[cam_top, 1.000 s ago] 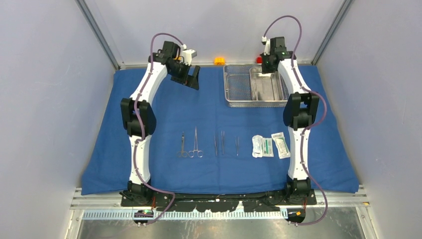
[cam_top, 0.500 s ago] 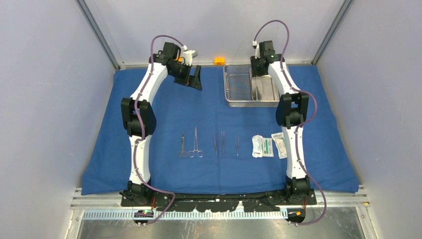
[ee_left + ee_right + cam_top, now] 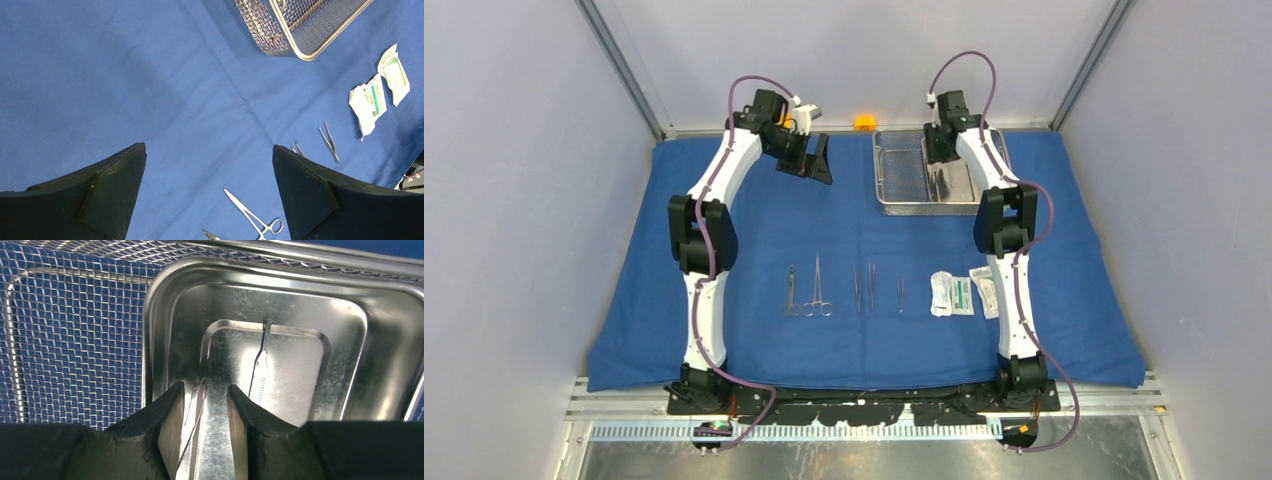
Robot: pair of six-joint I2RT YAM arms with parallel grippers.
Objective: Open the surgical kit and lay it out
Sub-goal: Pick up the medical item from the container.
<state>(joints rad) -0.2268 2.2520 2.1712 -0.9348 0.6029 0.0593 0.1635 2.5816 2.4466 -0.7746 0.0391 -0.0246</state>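
The blue cloth wrap (image 3: 754, 230) lies spread open on the table. The steel mesh tray (image 3: 894, 208) stands at the back right with the smaller steel pan (image 3: 956, 185) inside it. My right gripper (image 3: 940, 152) hangs over the pan's far left part. In the right wrist view it (image 3: 205, 387) is open, low in the pan (image 3: 350, 350). A thin steel instrument (image 3: 197, 405) lies between its fingers, and a ribbed forceps (image 3: 261, 365) lies just right of them. My left gripper (image 3: 816, 160) is open and empty above the cloth, as the left wrist view (image 3: 207, 146) shows.
Scissors (image 3: 819, 292) and forceps (image 3: 871, 287) lie in a row on the cloth's near middle. White-green packets (image 3: 951, 293) lie to their right, beside the right arm. A small orange block (image 3: 864, 122) sits behind the cloth. Side walls close in on both sides.
My right arm has shifted slightly left and lowered into the pan. My left gripper has shifted slightly to the right.
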